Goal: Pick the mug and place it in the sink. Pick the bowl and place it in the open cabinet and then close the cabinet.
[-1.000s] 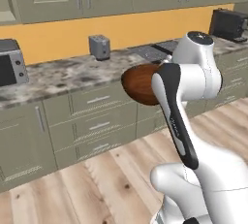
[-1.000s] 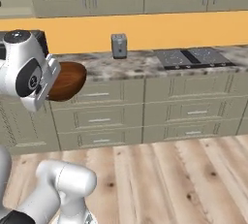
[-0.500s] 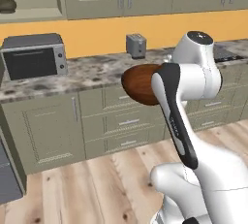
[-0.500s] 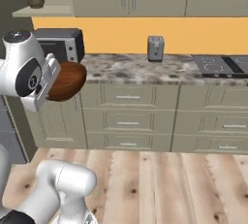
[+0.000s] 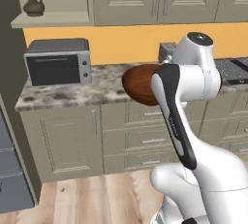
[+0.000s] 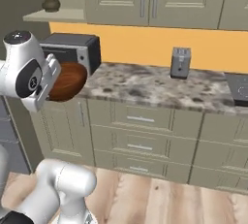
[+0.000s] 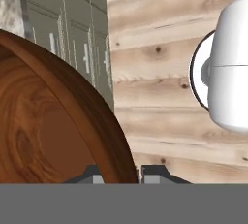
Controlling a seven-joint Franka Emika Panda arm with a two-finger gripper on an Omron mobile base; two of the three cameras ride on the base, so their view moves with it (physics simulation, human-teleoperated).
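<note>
Above the floor, before the worktop front edge, claw clamps bowl rim; transport step underway. Next: reach open cabinet, shelve bowl.

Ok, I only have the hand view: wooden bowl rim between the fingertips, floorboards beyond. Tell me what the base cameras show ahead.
Observer: The bowl hangs in front of a speckled counter, level with its edge, clamped in the gripper.
Operator: Give me what stands on that counter.
Observer: A dark microwave at its left end and a small grey toaster further right.
Operator: Now look above the microwave for me.
Observer: An open shelf with a dark jug on it; beside it, upper cabinets with doors closed.
</note>
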